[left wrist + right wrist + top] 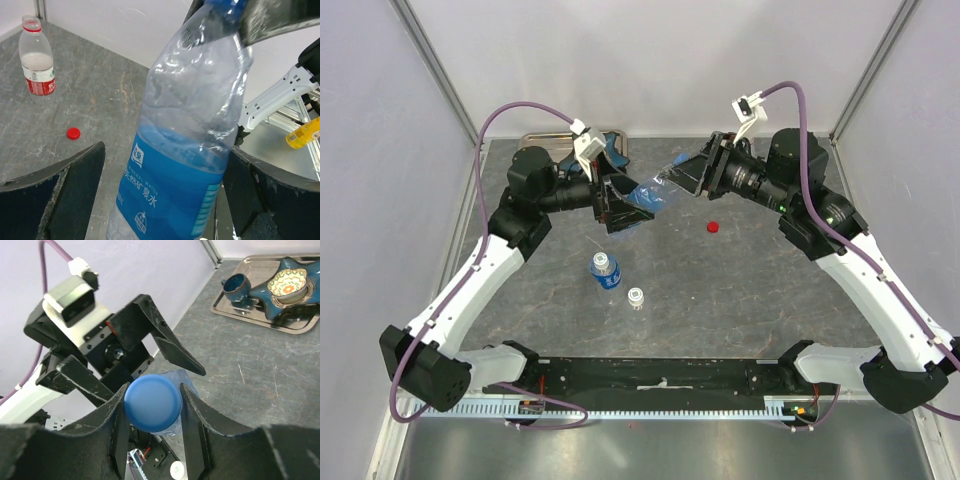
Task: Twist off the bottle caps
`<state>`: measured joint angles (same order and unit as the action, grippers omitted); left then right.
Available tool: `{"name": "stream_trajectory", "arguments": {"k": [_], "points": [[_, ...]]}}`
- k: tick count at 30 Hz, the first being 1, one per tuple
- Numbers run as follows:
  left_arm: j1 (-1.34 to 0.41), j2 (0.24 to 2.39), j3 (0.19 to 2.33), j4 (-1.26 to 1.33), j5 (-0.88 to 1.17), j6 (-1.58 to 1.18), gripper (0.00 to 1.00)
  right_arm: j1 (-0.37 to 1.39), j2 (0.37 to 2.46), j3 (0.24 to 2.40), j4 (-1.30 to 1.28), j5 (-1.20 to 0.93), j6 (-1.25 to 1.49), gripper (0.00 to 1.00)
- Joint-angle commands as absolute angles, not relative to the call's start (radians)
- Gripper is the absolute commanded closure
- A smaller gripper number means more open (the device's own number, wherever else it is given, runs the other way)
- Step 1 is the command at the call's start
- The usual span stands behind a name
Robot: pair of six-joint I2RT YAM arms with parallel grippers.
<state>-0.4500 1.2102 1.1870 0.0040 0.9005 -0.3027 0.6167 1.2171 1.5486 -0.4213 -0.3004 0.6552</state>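
Red cap [713,226] lies loose on the desk [750,290]. Right claw [152,405] clamps the blue cap [152,400], left claw [165,182] is open around its bottle [190,125]. Small bottle [605,271] and tiny bottle [636,298] appear capped.

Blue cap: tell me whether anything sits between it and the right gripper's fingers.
Nothing visible does. The right gripper closes directly on both sides of the blue cap, while the left gripper is open around the blue-labelled bottle.

Clear crinkled plastic bottle [195,100], smooth blue cap [152,402]
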Motion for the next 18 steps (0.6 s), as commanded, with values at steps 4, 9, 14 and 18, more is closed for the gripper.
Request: {"name": "stream_trajectory", "arguments": {"k": [4, 9, 14, 18], "points": [[-0.477, 1.236, 1.235, -0.052, 0.913, -0.213, 0.06, 0.614, 1.206, 1.591, -0.367, -0.344, 0.68, 1.0], [-0.488, 1.252, 1.25, -0.067, 0.953, -0.199, 0.26, 0.614, 1.195, 1.582, -0.368, -0.336, 0.68, 1.0], [-0.5, 1.259, 1.252, -0.067, 0.999, -0.195, 0.41, 0.612, 1.187, 1.566, -0.37, -0.334, 0.68, 1.0], [-0.509, 1.253, 1.252, -0.071, 0.999, -0.196, 0.46, 0.614, 1.175, 1.563, -0.376, -0.315, 0.666, 0.76]]}}
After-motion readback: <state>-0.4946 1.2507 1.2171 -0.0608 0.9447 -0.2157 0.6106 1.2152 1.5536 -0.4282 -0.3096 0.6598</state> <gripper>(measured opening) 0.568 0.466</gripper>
